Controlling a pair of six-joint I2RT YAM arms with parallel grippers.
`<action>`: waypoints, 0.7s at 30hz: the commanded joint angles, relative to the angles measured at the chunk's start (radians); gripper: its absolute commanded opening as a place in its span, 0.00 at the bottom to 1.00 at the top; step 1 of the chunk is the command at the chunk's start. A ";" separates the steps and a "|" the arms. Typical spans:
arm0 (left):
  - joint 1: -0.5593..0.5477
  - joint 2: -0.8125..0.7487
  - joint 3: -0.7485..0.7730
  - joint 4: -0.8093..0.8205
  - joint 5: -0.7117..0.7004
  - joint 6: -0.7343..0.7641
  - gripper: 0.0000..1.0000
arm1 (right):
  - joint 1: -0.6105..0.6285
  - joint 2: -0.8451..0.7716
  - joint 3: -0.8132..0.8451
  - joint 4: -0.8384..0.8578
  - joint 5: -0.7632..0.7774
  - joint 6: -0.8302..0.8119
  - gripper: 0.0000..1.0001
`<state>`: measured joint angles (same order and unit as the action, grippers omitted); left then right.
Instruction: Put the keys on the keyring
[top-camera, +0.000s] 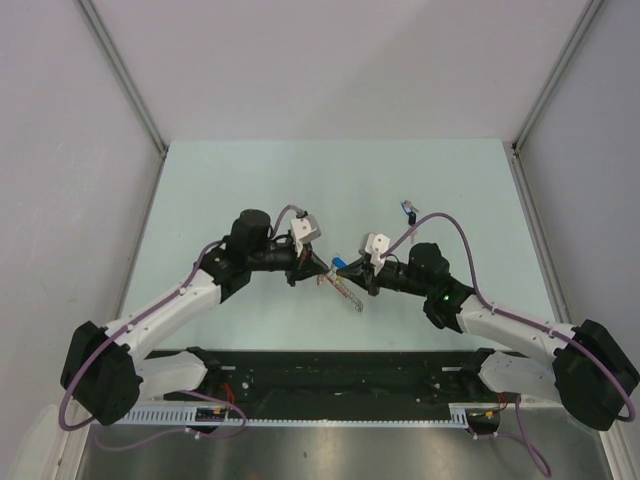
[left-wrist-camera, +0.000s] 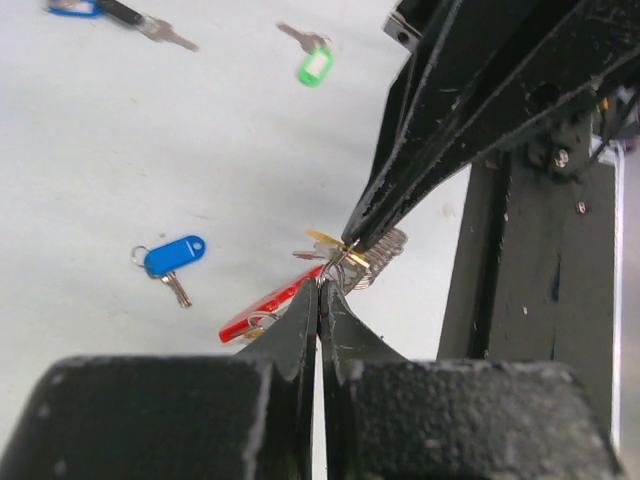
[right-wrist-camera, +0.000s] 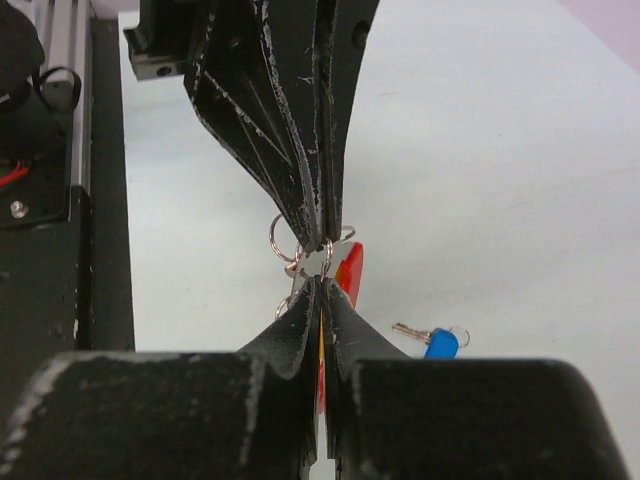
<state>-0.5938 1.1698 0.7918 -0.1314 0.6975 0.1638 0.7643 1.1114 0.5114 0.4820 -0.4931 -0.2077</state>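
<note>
Closed left gripper (left-wrist-camera: 320, 288) and closed right gripper (right-wrist-camera: 320, 285) meet tip to tip, both pinching the keyring (left-wrist-camera: 385, 250) between them.

3 camera views. The top external camera sits high above the near edge of the pale green table (top-camera: 250, 190), facing down and forward, far enough to take in all of it. The left wrist camera rides just behind the left gripper (left-wrist-camera: 320, 288), looking along it, well above the tabletop, toward the right gripper (left-wrist-camera: 349, 243). The right wrist camera mirrors this, looking the opposite way. All 3 share the spot where the fingertips meet. Both wrist views also catch 1 blue-headed key (left-wrist-camera: 174, 257).
</note>
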 joint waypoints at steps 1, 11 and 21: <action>0.014 -0.070 -0.069 0.249 -0.147 -0.158 0.00 | 0.004 -0.002 -0.016 0.150 0.016 0.062 0.00; 0.023 -0.068 -0.066 0.420 -0.311 -0.135 0.00 | -0.006 0.145 0.033 0.296 0.064 0.034 0.00; 0.089 -0.027 -0.012 0.513 -0.311 -0.207 0.00 | -0.029 0.306 0.197 0.299 0.042 -0.076 0.00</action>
<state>-0.5240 1.1564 0.7235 0.2558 0.4377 -0.0036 0.7418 1.3853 0.6415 0.7456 -0.4191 -0.2226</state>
